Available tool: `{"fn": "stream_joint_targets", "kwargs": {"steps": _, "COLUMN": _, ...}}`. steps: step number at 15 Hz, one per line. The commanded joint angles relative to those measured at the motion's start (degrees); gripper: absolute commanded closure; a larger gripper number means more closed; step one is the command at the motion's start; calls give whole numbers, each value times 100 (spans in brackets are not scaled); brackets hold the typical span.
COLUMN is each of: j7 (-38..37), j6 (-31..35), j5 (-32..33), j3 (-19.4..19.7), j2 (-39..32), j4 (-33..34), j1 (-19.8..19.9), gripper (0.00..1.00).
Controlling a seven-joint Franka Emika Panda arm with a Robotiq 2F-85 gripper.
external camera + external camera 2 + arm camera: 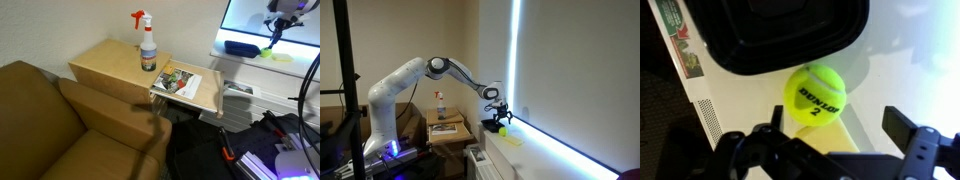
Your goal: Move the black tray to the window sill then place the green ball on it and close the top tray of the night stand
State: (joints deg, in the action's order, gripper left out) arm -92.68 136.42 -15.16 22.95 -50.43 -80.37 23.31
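Done: black tray (780,40) is set on window sill (910,60). Left: green ball (815,95) is seen just beside tray, not on it. Tool (835,128) is held open above ball. Top tray (207,92) of night stand (110,62) is not yet closed.

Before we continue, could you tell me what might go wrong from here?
The green ball lies loose on the window sill beside the black tray, under the open gripper; an off-centre close could roll it away. The open top tray sits near the spray bottle, which a closing push could topple.

Upright spray bottle (148,45) with red trigger and colourful label; brown sofa (50,120) close beside.
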Motion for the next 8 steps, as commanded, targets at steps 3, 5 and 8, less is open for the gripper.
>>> {"fn": "stream_joint_targets", "kwargs": {"steps": 3, "j7": -98, "j6": -13, "j5": 119, "j3": -87, "j2": -139, "j4": 163, "j1": 76, "gripper": 0}}
{"fn": "stream_joint_targets", "kwargs": {"steps": 5, "j7": -103, "j6": -113, "j5": 84, "j3": -147, "j2": -225, "j4": 241, "j1": 115, "gripper": 0}}
{"fn": "stream_joint_targets", "kwargs": {"steps": 8, "j7": -144, "j6": -125, "j5": 67, "j3": -175, "j2": -311, "j4": 262, "j1": 111, "gripper": 0}}
